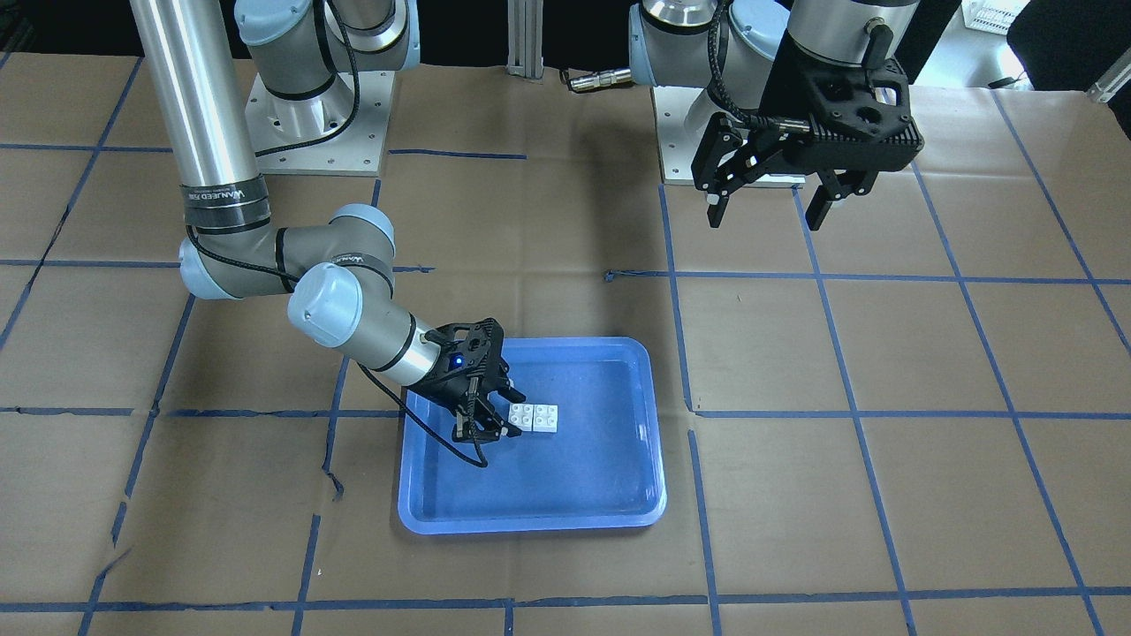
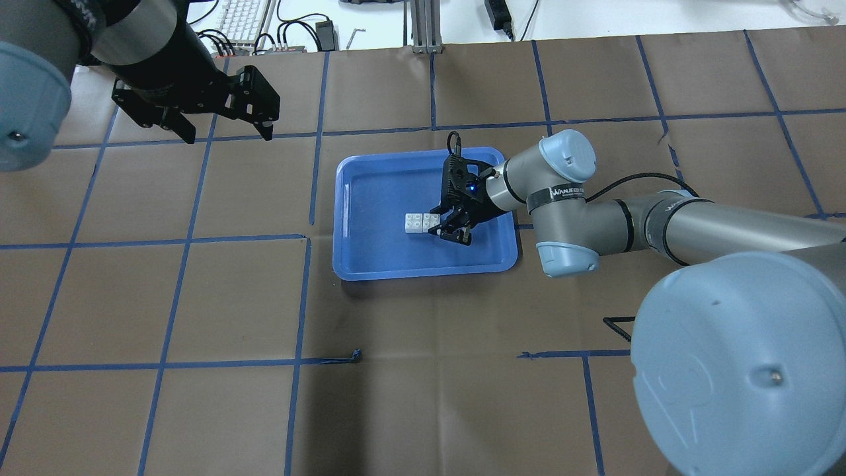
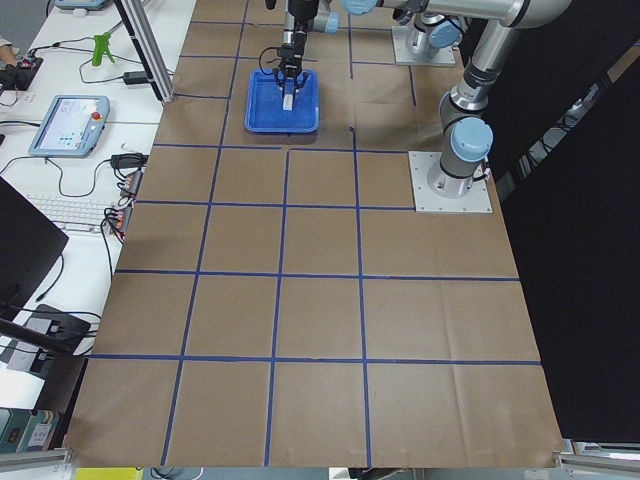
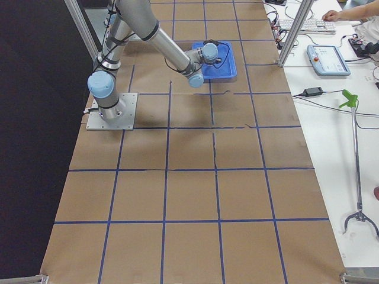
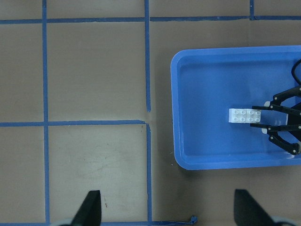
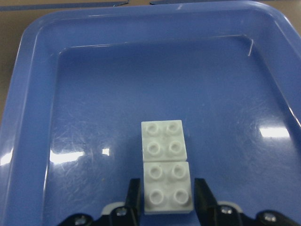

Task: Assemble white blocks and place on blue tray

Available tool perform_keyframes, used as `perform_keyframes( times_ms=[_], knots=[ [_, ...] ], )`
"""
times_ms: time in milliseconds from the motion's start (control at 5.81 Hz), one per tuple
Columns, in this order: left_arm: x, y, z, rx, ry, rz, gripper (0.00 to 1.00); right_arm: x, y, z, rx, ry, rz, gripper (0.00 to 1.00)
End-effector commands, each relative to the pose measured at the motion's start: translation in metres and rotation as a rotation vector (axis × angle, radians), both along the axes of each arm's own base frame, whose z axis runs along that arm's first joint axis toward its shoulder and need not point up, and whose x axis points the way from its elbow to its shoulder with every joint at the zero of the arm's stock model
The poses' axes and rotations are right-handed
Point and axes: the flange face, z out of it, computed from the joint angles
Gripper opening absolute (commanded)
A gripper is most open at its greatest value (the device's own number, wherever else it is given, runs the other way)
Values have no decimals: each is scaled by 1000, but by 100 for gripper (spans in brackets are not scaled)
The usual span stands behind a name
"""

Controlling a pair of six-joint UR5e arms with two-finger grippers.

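Note:
Two white blocks (image 1: pixel 541 418) lie side by side, touching, on the floor of the blue tray (image 1: pixel 565 518). My right gripper (image 1: pixel 512 413) is low in the tray, and its jaws sit against both sides of the block nearer to it. In the right wrist view the fingers (image 6: pixel 134 197) flank the near block (image 6: pixel 168 188), with the far block (image 6: pixel 163 145) just beyond. The blocks also show in the overhead view (image 2: pixel 416 223). My left gripper (image 1: pixel 767 212) hangs open and empty, high over the table and away from the tray.
The table is covered in brown paper with a blue tape grid (image 2: pixel 310 192). The arm base plates (image 1: pixel 318 115) stand at the robot's side. A keyboard and cables (image 2: pixel 244 16) lie beyond the far edge. The tray (image 2: pixel 370 198) holds nothing but the blocks.

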Motion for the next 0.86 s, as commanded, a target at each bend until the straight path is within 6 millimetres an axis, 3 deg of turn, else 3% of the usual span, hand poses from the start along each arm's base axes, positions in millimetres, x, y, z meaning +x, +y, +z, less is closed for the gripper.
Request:
perform_keyframes(
  times_ms=[0,172,344,688],
  knots=[
    [0,1,0,0,0,0,99,0,-1,3,5,-4,-13,88],
    [0,1,-2,3,-2,0,99,-2,-10,19,-12,2,-46,99],
    [0,1,-2,4,-3,0,99,-8,-27,46,-24,38,-114,100],
    [0,2,-5,9,-3,0,99,-32,-21,105,97,183,-213,100]
  ],
)
